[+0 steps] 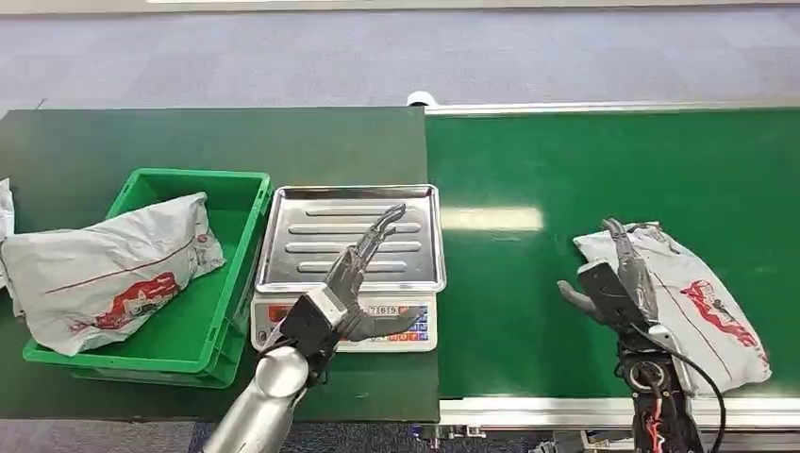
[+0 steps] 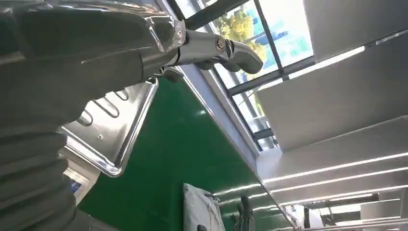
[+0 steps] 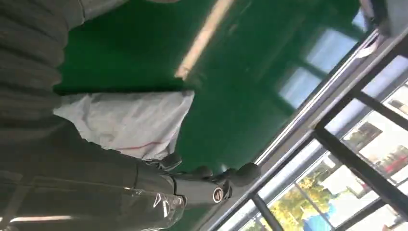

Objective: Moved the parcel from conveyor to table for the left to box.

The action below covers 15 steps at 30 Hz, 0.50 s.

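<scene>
A grey parcel (image 1: 703,307) with red print lies on the green conveyor belt (image 1: 604,189) at the right; it also appears in the right wrist view as grey parcel (image 3: 130,120) and in the left wrist view as parcel (image 2: 202,211). My right hand (image 1: 618,283) stands at its left edge, fingers stretched up over it and thumb out to the left, holding nothing. My left hand (image 1: 363,283) hovers open over the front of the steel scale tray (image 1: 349,236), fingers pointing away. A green box (image 1: 231,274) at the left holds another grey parcel (image 1: 108,269).
The scale (image 1: 387,326) with its keypad sits on the dark green table (image 1: 189,142), between the box and the belt. A metal rail (image 1: 566,411) runs along the belt's near edge. A further white bag (image 1: 5,212) peeks in at the far left.
</scene>
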### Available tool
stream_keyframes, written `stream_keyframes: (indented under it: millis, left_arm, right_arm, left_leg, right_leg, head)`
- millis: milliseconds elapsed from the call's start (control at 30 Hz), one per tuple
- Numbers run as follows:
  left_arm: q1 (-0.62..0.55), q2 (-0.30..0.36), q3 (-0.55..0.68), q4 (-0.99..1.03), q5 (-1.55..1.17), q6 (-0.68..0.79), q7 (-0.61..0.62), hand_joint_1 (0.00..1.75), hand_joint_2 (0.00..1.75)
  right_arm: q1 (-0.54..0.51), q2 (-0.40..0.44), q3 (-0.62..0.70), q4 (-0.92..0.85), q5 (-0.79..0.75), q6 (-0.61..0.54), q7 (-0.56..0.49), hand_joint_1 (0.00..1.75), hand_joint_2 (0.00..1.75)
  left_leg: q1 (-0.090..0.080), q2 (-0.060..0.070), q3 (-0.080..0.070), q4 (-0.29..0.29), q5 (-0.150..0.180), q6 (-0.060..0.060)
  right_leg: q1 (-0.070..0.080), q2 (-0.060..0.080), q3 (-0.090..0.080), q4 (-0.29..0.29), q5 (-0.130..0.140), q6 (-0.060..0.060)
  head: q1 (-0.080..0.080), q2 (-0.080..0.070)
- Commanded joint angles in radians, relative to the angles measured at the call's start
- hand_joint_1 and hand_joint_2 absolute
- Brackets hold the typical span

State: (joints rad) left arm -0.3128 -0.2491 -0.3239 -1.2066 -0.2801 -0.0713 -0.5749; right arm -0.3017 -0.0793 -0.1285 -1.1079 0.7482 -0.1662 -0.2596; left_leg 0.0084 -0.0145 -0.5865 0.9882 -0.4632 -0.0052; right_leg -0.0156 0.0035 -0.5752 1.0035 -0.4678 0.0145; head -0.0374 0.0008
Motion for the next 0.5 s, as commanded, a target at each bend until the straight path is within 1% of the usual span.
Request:
stream_keyframes:
  millis: [33,100,167,200,233,333,500]
  left_arm:
    - [0.043,0.040,0.001,-0.057,0.020,0.029,0.029,0.00,1.75]
    - [0.054,0.051,-0.002,-0.074,0.023,0.028,0.038,0.00,1.75]
    - [0.055,0.060,-0.006,-0.072,0.026,0.029,0.042,0.00,1.75]
    - [0.053,0.062,-0.007,-0.067,0.028,0.032,0.045,0.00,1.75]
    - [0.052,0.064,-0.009,-0.062,0.029,0.037,0.048,0.00,1.75]
    - [0.047,0.063,-0.016,-0.048,0.040,0.041,0.048,0.00,1.75]
    - [0.030,0.060,-0.035,-0.014,0.045,0.036,0.048,0.00,1.75]
  right_arm:
    - [-0.206,-0.123,-0.087,0.468,0.150,-0.021,0.098,0.00,1.75]
    - [-0.244,-0.153,-0.077,0.583,0.195,0.024,0.168,0.00,1.75]
    - [-0.261,-0.180,-0.089,0.654,0.200,0.047,0.203,0.00,1.75]
    - [-0.268,-0.191,-0.090,0.680,0.207,0.051,0.220,0.00,1.75]
    - [-0.274,-0.201,-0.091,0.704,0.212,0.056,0.232,0.00,1.75]
    - [-0.277,-0.228,-0.088,0.751,0.234,0.078,0.283,0.00,1.75]
    - [-0.253,-0.263,-0.061,0.772,0.282,0.113,0.309,0.00,1.75]
  left_leg:
    - [0.000,0.002,0.003,-0.001,0.000,0.000]
    - [0.000,0.003,0.003,-0.001,0.000,0.001]
    - [0.000,0.001,0.002,-0.001,0.000,0.001]
    - [0.001,0.003,0.004,-0.002,0.000,0.001]
    - [0.000,0.000,0.003,-0.001,0.000,0.000]
    - [0.000,-0.001,0.003,-0.001,0.000,0.000]
    - [0.000,-0.001,0.003,-0.001,0.000,0.000]
  right_leg:
    - [0.000,0.001,0.003,-0.002,0.001,-0.001]
    - [0.001,0.001,0.003,-0.003,0.001,0.000]
    - [0.000,0.001,0.003,-0.002,0.000,0.000]
    - [0.001,0.001,0.005,-0.004,0.001,0.000]
    - [0.000,0.000,0.003,-0.002,0.000,0.000]
    - [0.000,-0.002,0.004,-0.002,0.000,-0.001]
    - [0.000,-0.002,0.004,-0.002,0.000,-0.001]
  head:
    - [0.000,0.000]
    - [0.000,0.000]
    - [0.001,0.000]
    - [0.001,0.000]
    - [0.000,0.000]
    - [0.000,0.000]
    - [0.000,0.000]
